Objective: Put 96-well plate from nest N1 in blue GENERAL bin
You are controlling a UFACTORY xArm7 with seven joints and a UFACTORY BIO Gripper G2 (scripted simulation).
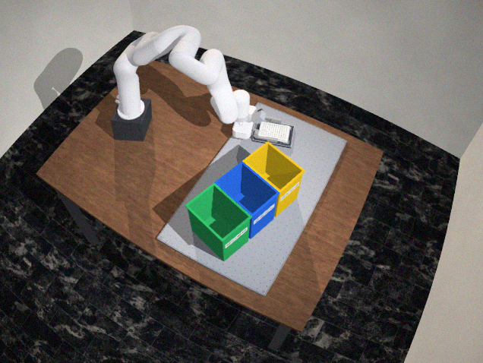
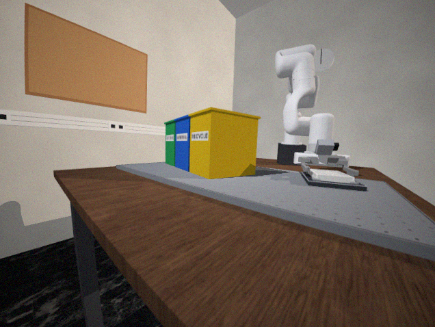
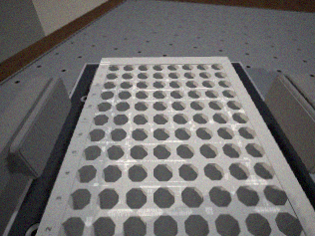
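The white 96-well plate [image 1: 275,131] [image 2: 332,176] [image 3: 150,160] sits flat in the dark nest [image 1: 291,141] [image 2: 337,184] [image 3: 80,111]. My gripper [image 1: 266,125] [image 2: 329,170] [image 3: 166,125] is open and low over the plate. One finger is beside each long side, with a gap to the plate on both sides in the wrist view. The blue bin [image 1: 259,228] [image 2: 181,151] stands upright between the other two, its label blurred. The yellow bin [image 1: 288,200] [image 2: 233,144] and the green bin [image 1: 206,230] [image 2: 169,151] are also upright.
The bins stand in a close row on the grey perforated board [image 1: 320,156] [image 2: 281,200]. The yellow bin is nearest the nest. The board lies on the wooden table [image 1: 187,156] [image 2: 245,253]. The arm's dark base [image 1: 131,127] [image 2: 291,152] is at the far side of the table.
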